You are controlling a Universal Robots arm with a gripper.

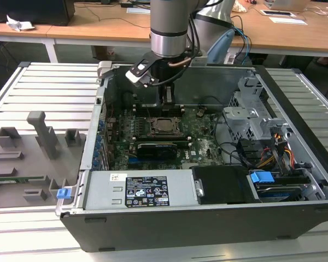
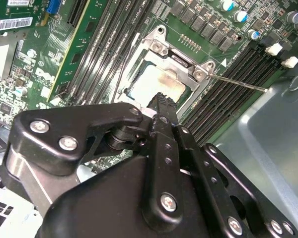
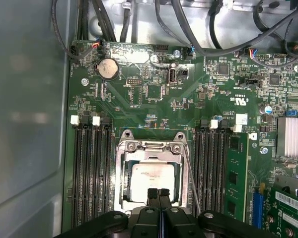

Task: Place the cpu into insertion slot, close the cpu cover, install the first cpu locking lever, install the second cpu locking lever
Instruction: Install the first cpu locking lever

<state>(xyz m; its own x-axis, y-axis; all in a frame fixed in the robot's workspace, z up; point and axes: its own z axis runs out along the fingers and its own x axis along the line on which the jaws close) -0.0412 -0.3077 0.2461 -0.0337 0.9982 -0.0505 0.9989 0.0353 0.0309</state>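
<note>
Fixture tray (image 1: 22, 169): grey, with moulded holders, lying on the slatted metal counter (image 1: 49, 93) at the exterior view's left.
Computer case (image 1: 169, 224): open-topped, taking up the centre and right of the exterior view; a labelled power supply (image 1: 145, 191) lies along its near edge.
Arm (image 1: 169, 22): comes down from the upper centre of the exterior view into the case.
End effector (image 3: 158, 194): fingertips pressed together with nothing seen between them, poised above the chip.
Cpu (image 3: 154, 177): small, flat and square, with a dull silver-beige face marked by brownish smears; it lies level inside the insertion slot (image 3: 120, 171), mid-board at the centre of the exterior view.
Cpu cover (image 3: 151, 155): thin silver frame lying down around the chip, whose face shows through its window.
Lever (image 2: 238, 83): thin wire rod slanting off from a corner of the socket.
Memory slots (image 3: 92, 168): long black rows flanking the socket on both sides.
Drive cage (image 1: 251, 117): bare metal, at the exterior view's right, with cables below it.
</note>
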